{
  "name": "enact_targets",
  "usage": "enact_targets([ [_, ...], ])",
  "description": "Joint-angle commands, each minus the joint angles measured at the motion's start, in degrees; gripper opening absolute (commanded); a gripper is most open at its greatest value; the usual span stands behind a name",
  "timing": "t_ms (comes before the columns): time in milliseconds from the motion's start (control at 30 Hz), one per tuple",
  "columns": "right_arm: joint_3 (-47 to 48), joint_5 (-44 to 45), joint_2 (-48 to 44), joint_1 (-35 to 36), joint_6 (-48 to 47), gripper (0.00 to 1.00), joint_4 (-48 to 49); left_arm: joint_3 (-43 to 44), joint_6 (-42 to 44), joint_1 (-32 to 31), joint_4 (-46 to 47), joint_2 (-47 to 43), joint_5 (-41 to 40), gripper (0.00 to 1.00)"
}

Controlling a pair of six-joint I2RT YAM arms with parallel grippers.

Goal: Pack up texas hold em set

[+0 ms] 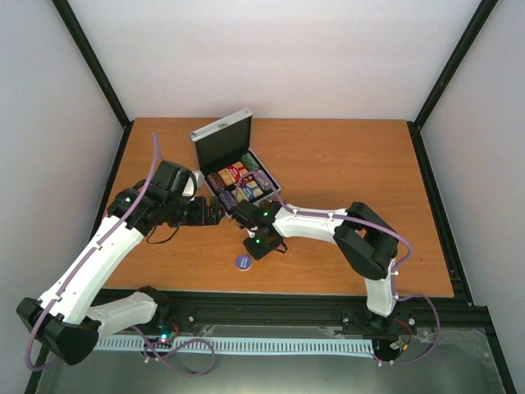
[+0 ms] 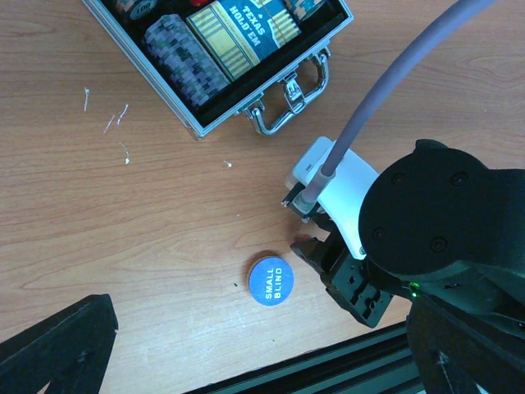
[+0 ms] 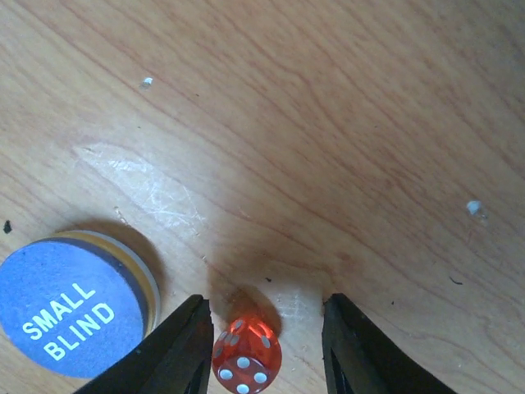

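Note:
The silver case (image 1: pixel 215 135) lies open at the table's back centre, holding a red card box (image 1: pixel 235 173), a blue-yellow card box (image 2: pixel 246 33) and grey chip stacks (image 2: pixel 184 61). A blue disc (image 3: pixel 70 316) marked SMALL BLIND lies on the wood near the front edge (image 1: pixel 243 262). Just right of it sits a red die (image 3: pixel 246 355). My right gripper (image 3: pixel 267 345) is down at the table with the die between its jaws. The left finger touches the die, and a gap remains at the right finger. My left gripper (image 1: pixel 213 212) hovers wide open beside the case, holding nothing.
The case's handle (image 2: pixel 291 90) faces the near side. The right arm's wrist and cable (image 2: pixel 344 189) fill the right of the left wrist view. A black rail (image 1: pixel 271 308) runs along the table's front edge.

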Motion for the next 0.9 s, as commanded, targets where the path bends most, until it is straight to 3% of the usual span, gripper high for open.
enact_targets([
  [0,-0.69,0.00,0.71,0.55,0.01,0.39,0.10,0.45,0.49,0.37,1.28,0.04,0.48,1.00],
  [367,-3.38,0.38,-0.26,0.96,0.85,0.39,0.28,0.45,0.05,0.37,1.11,-0.14,0.45,1.00],
  [467,-3.47,0.78,-0.20,0.95,1.02,0.17,0.00,0.54,-0.09,0.37,0.97,-0.19,0.38,1.00],
  [533,-3.32,1.19,-0.42,0.95,1.20,0.09,-0.26,0.51,-0.12,0.37,0.88,-0.39,0.27,1.00],
  [867,7.02,7.70,-0.17,0.13,-0.76,0.05,-4.16,0.63,0.02,0.37,0.76,-0.72,0.10,1.00],
])
